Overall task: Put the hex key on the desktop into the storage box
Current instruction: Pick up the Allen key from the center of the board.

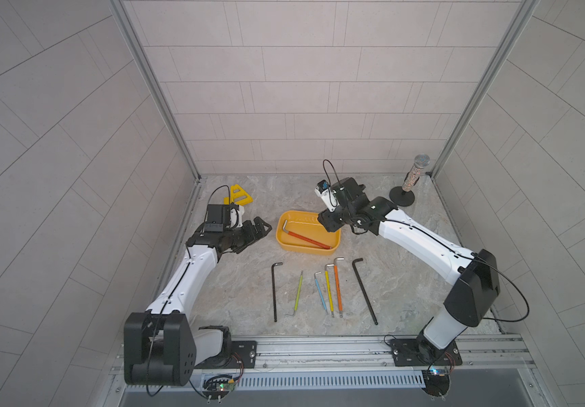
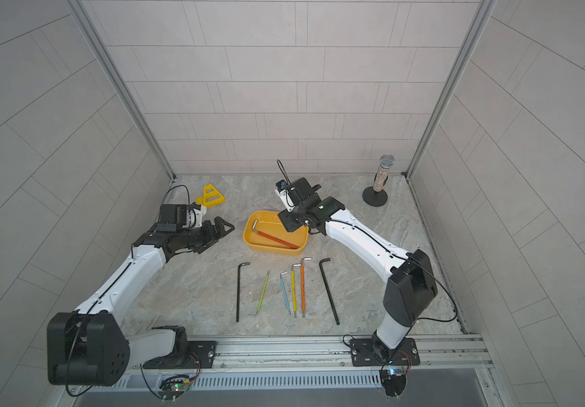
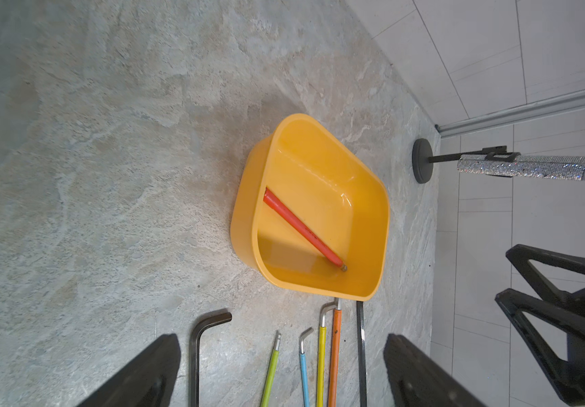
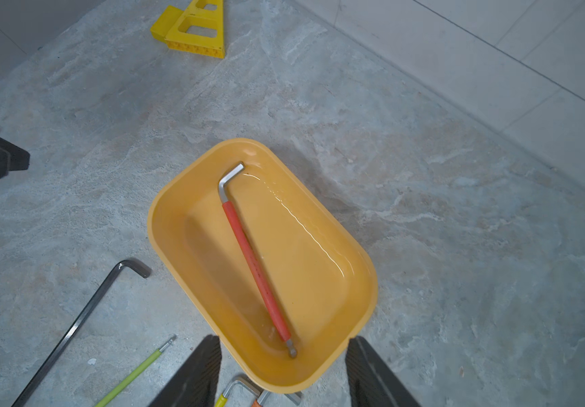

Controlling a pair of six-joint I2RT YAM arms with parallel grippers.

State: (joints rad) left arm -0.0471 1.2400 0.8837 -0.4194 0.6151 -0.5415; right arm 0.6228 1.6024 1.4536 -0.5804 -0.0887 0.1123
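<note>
Grey-beige marbled stone desktop (image 1: 241,292) is filling the lower middle of both top views. Two white-and-black arms are reaching in from lower left and lower right.

Left gripper (image 1: 260,230) is sitting spread wide, gripping nothing. Right gripper (image 4: 284,370) is hanging over the upper-right corner of the shallow yellow-orange plastic storage box (image 1: 298,247), jaws apart, nothing held.

One glittery microphone on a black stand (image 1: 411,178) is standing upper right of the box. One yellow triangular plastic bracket (image 1: 237,196) is lying upper left of it.

One red-sleeved steel hex key (image 4: 259,267) is lying diagonally inside the box. Six keys are lying in a row below it:
- long black key (image 1: 274,292)
- green key (image 1: 298,292)
- blue key (image 1: 320,294)
- yellow key (image 1: 329,290)
- orange key (image 1: 338,287)
- second long black key (image 1: 364,290)

Right wrist view is showing the red key's bent end. Left wrist view is showing only its sleeve and tip.
</note>
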